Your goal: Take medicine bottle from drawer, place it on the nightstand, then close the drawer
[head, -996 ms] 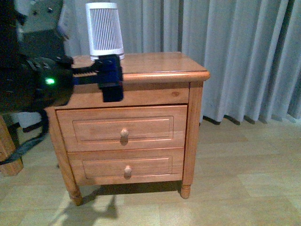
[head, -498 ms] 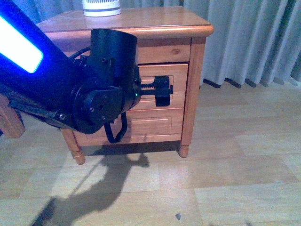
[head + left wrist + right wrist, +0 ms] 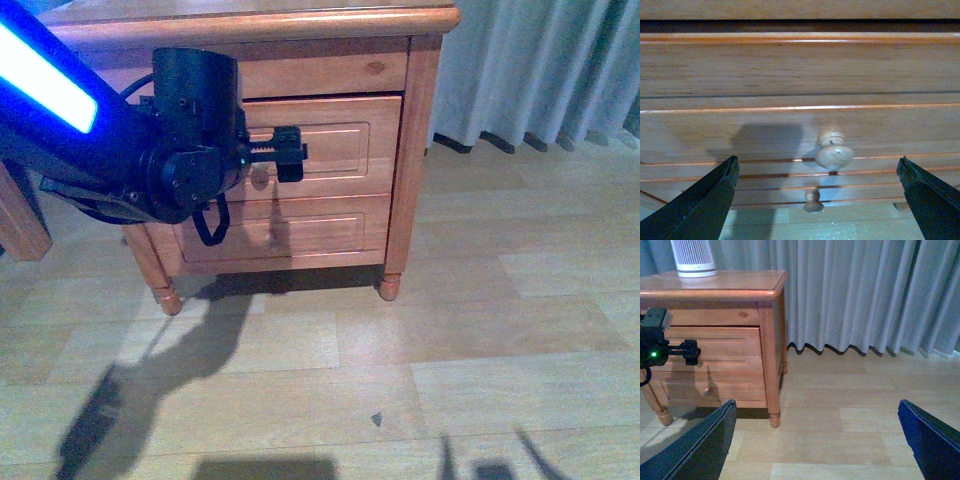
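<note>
Status: task at its start, none of the three steps done. Nightstand (image 3: 330, 75) stands against a grey curtain (image 3: 855, 295) on a pale plank floor (image 3: 450, 350). Left arm (image 3: 100, 150) reaches across its front, covering the left part of both drawer faces in the front view. Drawer (image 3: 340, 145), the upper one, is fully shut, with no gap showing round its panel. Left hand (image 3: 290, 155) sits level with this drawer, spread wide and empty. In the left wrist view the round knob (image 3: 834, 156) lies between the two fingers (image 3: 705, 200), clear of both and nearer the one at that picture's right edge. Right hand (image 3: 817, 405) is also spread wide and empty, well apart from the nightstand, out over open floor. Medicine bottle: not visible in any view, judged to be inside the shut drawer. Left to do: grip knob, pull drawer, lift bottle out, set it on top, push drawer shut. Surroundings: lower drawer (image 3: 310, 230) shut, its knob (image 3: 813, 200) directly below the upper one. A white ribbed device (image 3: 692, 257) occupies the left rear of the top, the rest looks bare. Nothing blocks the knob. The drawer's travel runs toward the left arm, so the arm must back away as it pulls.
</note>
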Tool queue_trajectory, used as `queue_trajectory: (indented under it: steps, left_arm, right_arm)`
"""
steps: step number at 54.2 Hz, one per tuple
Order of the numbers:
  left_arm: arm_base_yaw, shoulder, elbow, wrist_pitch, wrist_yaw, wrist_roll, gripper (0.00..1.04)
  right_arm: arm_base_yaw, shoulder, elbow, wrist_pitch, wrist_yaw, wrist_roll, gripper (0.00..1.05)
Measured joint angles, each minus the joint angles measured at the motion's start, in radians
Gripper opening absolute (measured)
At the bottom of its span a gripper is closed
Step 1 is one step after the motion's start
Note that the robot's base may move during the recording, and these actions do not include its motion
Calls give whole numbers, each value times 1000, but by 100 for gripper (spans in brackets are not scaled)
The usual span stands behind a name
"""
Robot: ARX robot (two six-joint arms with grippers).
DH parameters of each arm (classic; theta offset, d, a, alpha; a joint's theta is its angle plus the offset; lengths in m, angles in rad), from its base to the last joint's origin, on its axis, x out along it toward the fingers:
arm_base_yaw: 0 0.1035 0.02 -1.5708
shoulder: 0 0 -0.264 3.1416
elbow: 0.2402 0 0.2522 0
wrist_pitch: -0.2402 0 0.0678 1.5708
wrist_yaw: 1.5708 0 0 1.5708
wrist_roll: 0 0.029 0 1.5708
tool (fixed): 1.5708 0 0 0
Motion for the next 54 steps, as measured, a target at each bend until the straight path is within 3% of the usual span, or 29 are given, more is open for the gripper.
queue_trajectory:
  steps: [54]
  left_arm:
    - [-41,110,158,-32,-45,-53,98]
  right_arm:
    - [0,0,0,0,0,0,98]
